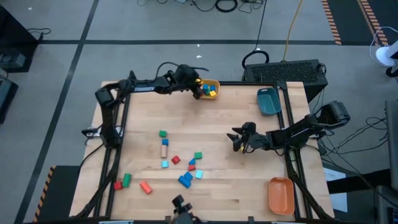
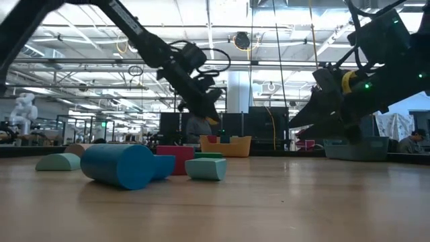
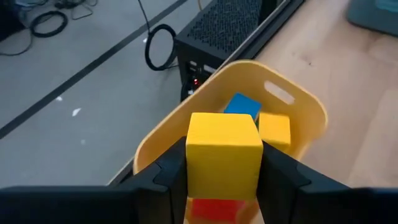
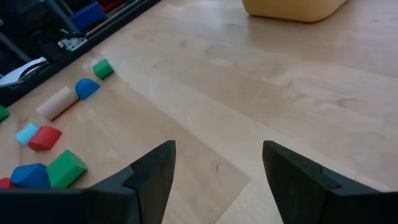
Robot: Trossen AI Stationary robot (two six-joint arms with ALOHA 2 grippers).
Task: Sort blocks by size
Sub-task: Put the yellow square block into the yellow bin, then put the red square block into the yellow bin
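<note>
Even overhead light; low view backlit, foreground soft.

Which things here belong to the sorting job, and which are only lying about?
Job: yellow block in left pincer over yellow bin; loose blocks on the table; teal bin; orange bin; open right pincer.
Lying about: black mesh-topped case; floor cables.

yellow cube (image 3: 223,154) held above bin, blocks (image 1: 180,167) scattered
</note>
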